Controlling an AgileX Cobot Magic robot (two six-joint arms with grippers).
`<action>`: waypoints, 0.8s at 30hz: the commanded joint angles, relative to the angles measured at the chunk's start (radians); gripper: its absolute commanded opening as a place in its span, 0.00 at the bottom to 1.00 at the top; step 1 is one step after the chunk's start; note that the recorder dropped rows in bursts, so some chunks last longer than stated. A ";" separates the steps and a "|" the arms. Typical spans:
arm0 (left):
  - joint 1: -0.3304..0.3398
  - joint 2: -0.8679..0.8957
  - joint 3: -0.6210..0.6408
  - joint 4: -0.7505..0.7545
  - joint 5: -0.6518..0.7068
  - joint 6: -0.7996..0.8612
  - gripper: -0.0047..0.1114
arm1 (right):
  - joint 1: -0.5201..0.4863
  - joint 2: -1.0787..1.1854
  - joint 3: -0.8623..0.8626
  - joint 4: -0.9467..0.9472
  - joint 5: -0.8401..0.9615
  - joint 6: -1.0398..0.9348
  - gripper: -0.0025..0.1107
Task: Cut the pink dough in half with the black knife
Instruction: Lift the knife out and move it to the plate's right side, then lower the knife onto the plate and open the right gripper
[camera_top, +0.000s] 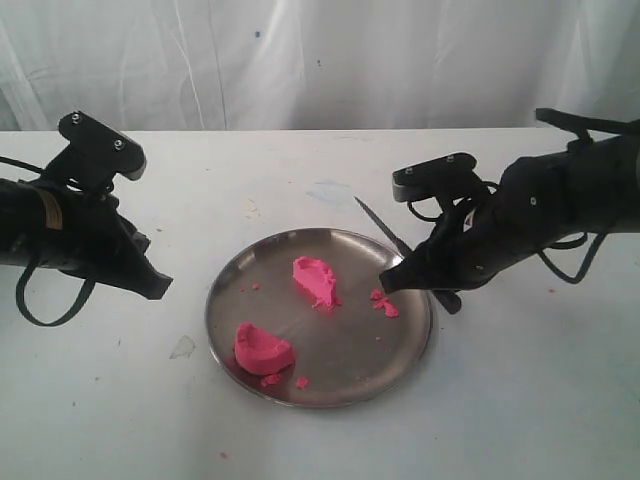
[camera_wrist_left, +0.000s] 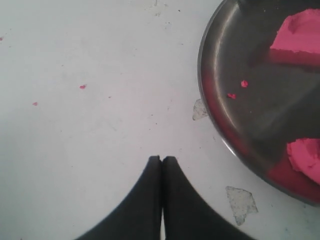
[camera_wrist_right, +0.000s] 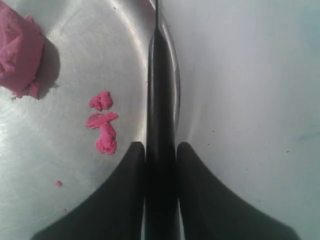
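The pink dough lies in two rough chunks on a round steel plate (camera_top: 350, 345): one chunk (camera_top: 317, 281) near the plate's middle, the other (camera_top: 262, 349) at its front left. My right gripper (camera_top: 392, 282) is shut on the black knife (camera_top: 380, 225), which lies along the plate's right rim with its blade pointing to the back. In the right wrist view the knife (camera_wrist_right: 160, 90) runs between the fingers (camera_wrist_right: 125, 190), beside one chunk (camera_wrist_right: 17, 55). My left gripper (camera_top: 160, 287) is shut and empty, left of the plate. Its tips (camera_wrist_left: 162, 159) hover over bare table.
Small pink crumbs (camera_wrist_right: 102, 122) lie on the plate by the knife, with a few more (camera_wrist_left: 237, 90) on its left side and on the table. Torn clear scraps (camera_wrist_left: 241, 202) stick to the white table by the plate's left rim (camera_wrist_left: 205, 95). A white curtain hangs behind.
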 joint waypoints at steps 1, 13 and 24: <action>0.003 -0.007 0.007 -0.007 -0.016 -0.007 0.04 | 0.000 0.011 -0.004 0.039 -0.026 0.006 0.02; 0.003 -0.007 0.007 -0.007 -0.012 -0.009 0.04 | 0.000 0.060 -0.002 0.576 0.090 -0.581 0.02; 0.003 -0.007 0.007 -0.007 -0.011 -0.009 0.04 | 0.000 0.086 -0.002 0.617 0.080 -0.639 0.24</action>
